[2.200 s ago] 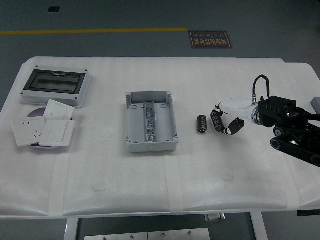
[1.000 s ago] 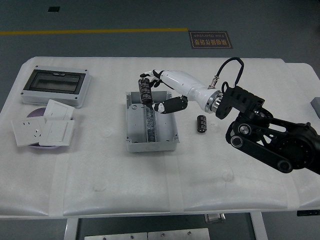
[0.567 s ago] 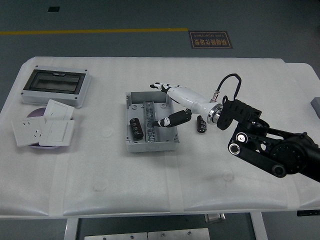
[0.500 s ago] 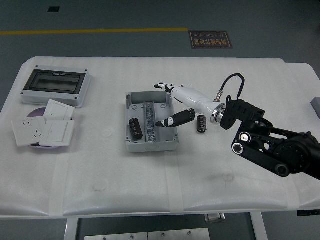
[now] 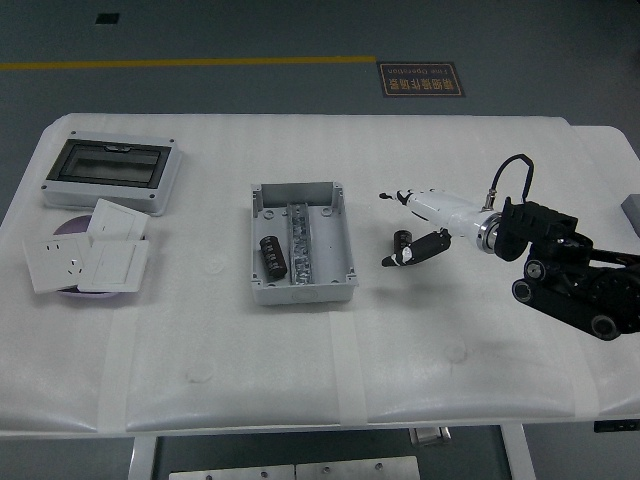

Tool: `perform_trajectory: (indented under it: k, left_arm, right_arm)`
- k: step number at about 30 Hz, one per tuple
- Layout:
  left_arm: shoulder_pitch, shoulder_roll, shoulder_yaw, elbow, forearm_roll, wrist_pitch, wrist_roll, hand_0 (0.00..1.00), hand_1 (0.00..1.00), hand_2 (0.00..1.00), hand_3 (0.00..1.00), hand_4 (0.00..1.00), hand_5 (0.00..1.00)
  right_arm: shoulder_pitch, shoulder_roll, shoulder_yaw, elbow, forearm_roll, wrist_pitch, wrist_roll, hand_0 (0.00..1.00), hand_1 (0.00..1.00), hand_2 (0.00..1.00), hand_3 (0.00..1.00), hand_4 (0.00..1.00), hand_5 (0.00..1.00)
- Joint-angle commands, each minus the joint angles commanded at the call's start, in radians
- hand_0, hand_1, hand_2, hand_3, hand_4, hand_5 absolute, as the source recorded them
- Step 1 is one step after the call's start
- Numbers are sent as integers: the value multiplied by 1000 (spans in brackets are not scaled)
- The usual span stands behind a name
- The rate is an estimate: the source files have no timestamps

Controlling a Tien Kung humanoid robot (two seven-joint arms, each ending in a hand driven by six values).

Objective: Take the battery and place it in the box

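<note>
— Right hand [image 5: 405, 228] first: where do we have it now?

— Back on our right side of the table [image 5: 300, 380], well clear of the box [image 5: 301, 243]. Half a second ago it was reaching over the box's right wall; now its fingers are spread around the second battery [image 5: 402, 246], thumb low at the near side and the other fingers above the far side. We hold nothing yet, and we cannot tell whether any fingertip touches it.

— And the first battery [image 5: 272, 254]?

— Lying on its side in the box's left compartment, beside the centre rail. A second ago we held it upright over the far edge of the box; now it is released and at rest, so by our reckoning one placement is done.

— So what is next?

— We judge that the hand is lining up on the battery left standing on the table, between the box and our wrist. Closing on it would be the next step.

— Our left arm?

— Out of sight.

— Any writing we can read?

— A dark sign [image 5: 421, 78] on the floor beyond the table carries two lines of print, too small to make out. The batteries, the wall sockets [image 5: 85, 258] at the left and the cabinet with the dark window [image 5: 110, 172] show no label we can read.
</note>
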Motion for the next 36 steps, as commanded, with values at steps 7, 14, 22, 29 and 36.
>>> perform_trajectory:
  k: [7, 14, 22, 29, 36]
  left_arm:
    - [-1, 0, 9, 0, -9, 4, -8, 731, 688, 491, 507, 303, 2]
    - [-2, 1, 20, 0, -25, 8, -15, 731, 684, 491, 507, 301, 2]
    - [-3, 4, 35, 0, -58, 15, -29, 731, 683, 492, 508, 300, 2]
    - [0, 8, 28, 0, -67, 18, -31, 731, 678, 492, 508, 301, 2]
    - [0, 8, 33, 0, -77, 23, -39, 730, 677, 490, 507, 304, 2]
  right_arm:
    - [14, 12, -55, -57, 27, 2, 5, 962, 848, 918, 998, 973, 513]
    - [18, 14, -64, -74, 42, -4, 9, 940, 826, 887, 998, 967, 516]
    - [11, 17, -79, -78, 48, -9, 4, 932, 811, 857, 998, 963, 513]
    - [2, 15, -90, -75, 44, -17, 2, 909, 785, 807, 998, 946, 524]
    - [-3, 13, -87, -65, 43, -32, -3, 897, 764, 779, 970, 932, 524]
